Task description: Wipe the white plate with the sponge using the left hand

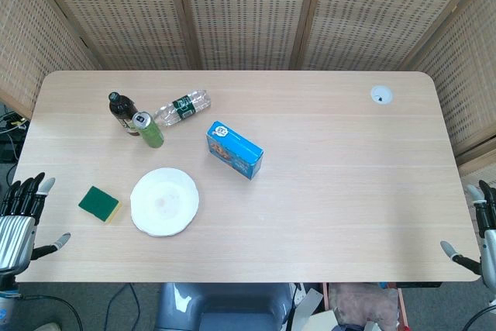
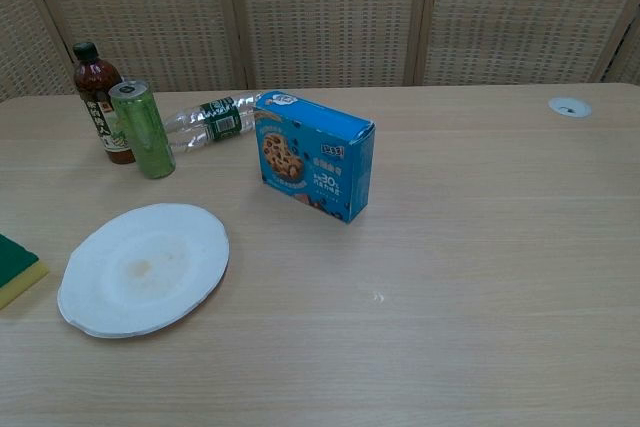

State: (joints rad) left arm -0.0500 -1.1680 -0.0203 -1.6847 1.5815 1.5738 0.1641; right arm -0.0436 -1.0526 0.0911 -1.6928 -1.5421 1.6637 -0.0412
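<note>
Left hand (image 1: 22, 218) spread wide, empty, off the table edge; sponge (image 1: 99, 204) just beyond, white plate (image 1: 164, 201) past it. Right hand (image 1: 479, 232) likewise splayed, empty.

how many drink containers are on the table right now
3, clustered at the table's far left: a dark bottle standing, a green can upright just in front, and a clear water bottle lying on its side. None appear hidden.
</note>
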